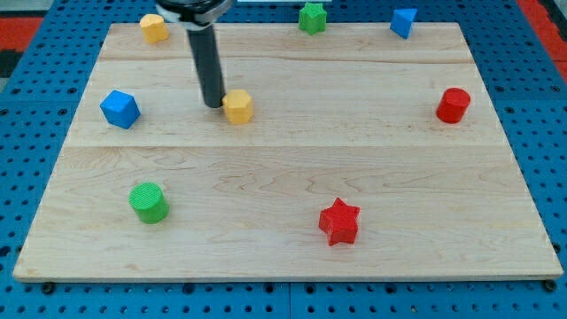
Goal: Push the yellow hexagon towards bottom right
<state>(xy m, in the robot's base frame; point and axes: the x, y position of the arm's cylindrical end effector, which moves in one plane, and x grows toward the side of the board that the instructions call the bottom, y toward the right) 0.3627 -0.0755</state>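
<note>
While the dark rod stands straight up near the view's top left, my tip [213, 105] sits right at the left side of the yellow hexagon [237, 106], touching it or almost touching. This tool is only a plain stick, so it has nothing to open or close and it holds nothing. The yellow hexagon rests on the wooden counter [292, 239], left of the middle and in the upper half. Far to its left is a blue block [120, 109]. Another yellow block [153, 27] sits at the top left edge. A green star [312, 17] and a small blue block [403, 22] sit along the top. A red cylinder [453, 105] is at the right. A green cylinder [148, 202] and a red star [339, 221] sit lower down.
</note>
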